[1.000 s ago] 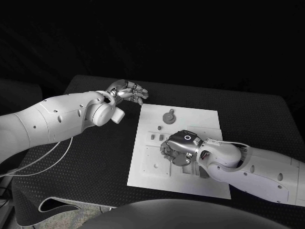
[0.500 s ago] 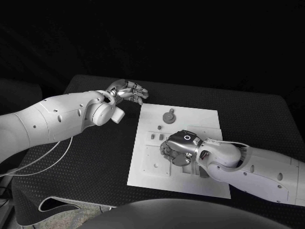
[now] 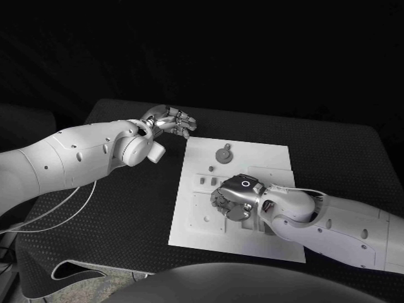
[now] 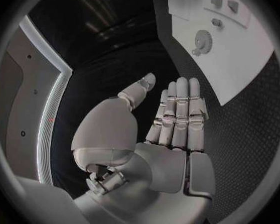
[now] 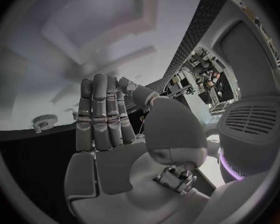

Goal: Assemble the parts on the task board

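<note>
Hovering low over the middle of the task board (image 3: 257,158), the right hand (image 3: 234,199) is hanging fingers-down above the recesses there; from the head view I cannot tell whether anything is pinched beneath it, though its wrist view is showing the fingers (image 5: 99,114) straight, side by side and holding a small part against the thumb. Off the board's far left corner, the left hand (image 3: 170,120) is waiting above the black table (image 3: 120,208), fingers (image 4: 180,112) extended and empty. A round toothed part (image 3: 224,154) is lying near the board's far edge, well apart from both hands. It is looking small, rigid and light, likely slippery plastic, best pinched across its rim. The left wrist view is showing its teeth (image 4: 202,38) and the small pieces beside it more plainly than the head view
</note>
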Controlling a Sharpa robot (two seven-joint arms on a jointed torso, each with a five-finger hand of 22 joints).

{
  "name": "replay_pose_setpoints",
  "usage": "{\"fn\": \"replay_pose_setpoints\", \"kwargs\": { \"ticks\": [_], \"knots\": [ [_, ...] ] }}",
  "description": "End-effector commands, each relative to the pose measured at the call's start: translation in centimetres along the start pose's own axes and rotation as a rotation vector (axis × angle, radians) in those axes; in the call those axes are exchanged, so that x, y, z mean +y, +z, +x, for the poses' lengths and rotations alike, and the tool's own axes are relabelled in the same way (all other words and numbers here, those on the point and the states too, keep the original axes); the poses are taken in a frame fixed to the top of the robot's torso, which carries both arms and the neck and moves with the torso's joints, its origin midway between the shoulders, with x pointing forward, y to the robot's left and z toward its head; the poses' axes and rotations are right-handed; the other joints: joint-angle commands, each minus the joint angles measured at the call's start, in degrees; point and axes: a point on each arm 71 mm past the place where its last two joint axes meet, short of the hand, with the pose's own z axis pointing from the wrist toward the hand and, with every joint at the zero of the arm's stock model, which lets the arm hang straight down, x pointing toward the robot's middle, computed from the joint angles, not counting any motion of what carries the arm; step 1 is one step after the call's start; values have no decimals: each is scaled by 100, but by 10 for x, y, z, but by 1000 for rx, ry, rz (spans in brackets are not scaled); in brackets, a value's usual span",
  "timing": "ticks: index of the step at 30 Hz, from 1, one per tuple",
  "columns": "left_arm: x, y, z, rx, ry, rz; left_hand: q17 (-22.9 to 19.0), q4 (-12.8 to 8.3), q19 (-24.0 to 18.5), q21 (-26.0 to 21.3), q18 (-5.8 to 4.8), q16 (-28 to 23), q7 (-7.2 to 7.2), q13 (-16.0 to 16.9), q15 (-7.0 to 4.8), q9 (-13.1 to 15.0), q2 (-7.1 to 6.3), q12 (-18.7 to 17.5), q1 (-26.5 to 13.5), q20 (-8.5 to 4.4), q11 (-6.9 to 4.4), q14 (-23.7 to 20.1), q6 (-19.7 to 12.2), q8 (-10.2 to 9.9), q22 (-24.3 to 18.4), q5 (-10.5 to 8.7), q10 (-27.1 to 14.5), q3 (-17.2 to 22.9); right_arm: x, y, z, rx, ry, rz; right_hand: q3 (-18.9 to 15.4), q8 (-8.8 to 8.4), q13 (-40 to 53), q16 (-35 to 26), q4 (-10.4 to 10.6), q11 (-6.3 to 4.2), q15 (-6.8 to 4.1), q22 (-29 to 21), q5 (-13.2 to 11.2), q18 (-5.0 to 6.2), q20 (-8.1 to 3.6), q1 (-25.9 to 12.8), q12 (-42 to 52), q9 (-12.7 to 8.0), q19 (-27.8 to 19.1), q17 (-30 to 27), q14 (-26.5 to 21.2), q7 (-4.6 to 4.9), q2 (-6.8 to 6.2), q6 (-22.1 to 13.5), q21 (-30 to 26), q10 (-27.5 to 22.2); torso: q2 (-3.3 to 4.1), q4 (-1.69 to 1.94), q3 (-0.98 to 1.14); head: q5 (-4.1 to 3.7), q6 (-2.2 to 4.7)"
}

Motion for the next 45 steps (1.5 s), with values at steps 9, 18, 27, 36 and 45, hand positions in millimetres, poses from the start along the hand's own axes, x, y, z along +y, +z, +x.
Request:
{"fn": "replay_pose_setpoints", "kwargs": {
  "ticks": [9,18,27,36,45],
  "knots": [
    [-2,1,2,19,-5,7,12,5,-7,3,18,-28,18,-7,31,-7,3,6,-42,29,4,2,-42,21,-7,18,-28,-30,-1,-3,17,87,21,14,19,-26,-34,-47,14,26,-6,133,22,30,13,-56,-103,-4,-39,23,-81,29,-24,-46,20,-66,-1,-2,-5,-25,-7],
    [-1,1,1,16,-5,6,16,5,-8,4,18,-31,18,-8,31,-8,0,5,-45,30,5,1,-44,21,-9,17,-30,-33,-6,-8,15,51,50,25,-126,-269,-83,-125,109,131,64,133,22,36,45,-319,-300,-89,-101,83,-125,185,-562,-408,43,-309,0,-2,-4,-38,-7],
    [-1,0,0,13,-4,3,22,5,-9,4,18,-36,21,-10,32,-9,-3,4,-48,30,7,1,-51,20,-12,16,-35,-35,-8,-15,7,-33,64,37,-136,-427,-156,-165,278,236,145,134,22,36,41,-405,-507,-175,-120,157,-139,299,-924,-658,78,-614,-2,-6,0,-63,-4],
    [0,0,-2,10,-4,3,29,5,-10,4,18,-41,24,-12,32,-11,-4,2,-51,31,10,0,-60,18,-15,16,-43,-37,-21,-26,-29,-133,68,66,-102,-435,-163,-169,331,253,161,138,22,36,36,-332,-539,-192,-131,199,-141,309,-987,-678,105,-660,-1,-11,6,-157,92],
    [0,-1,-3,5,-3,2,34,5,-11,4,18,-45,25,-13,33,-12,-7,3,-52,31,10,0,-62,18,-17,16,-43,-39,-62,-53,-80,-136,68,160,-126,-440,-154,-137,351,254,158,143,21,36,26,-298,-544,-204,-102,252,-93,296,-1027,-698,161,-663,-2,-13,3,-264,205]
  ]
}}
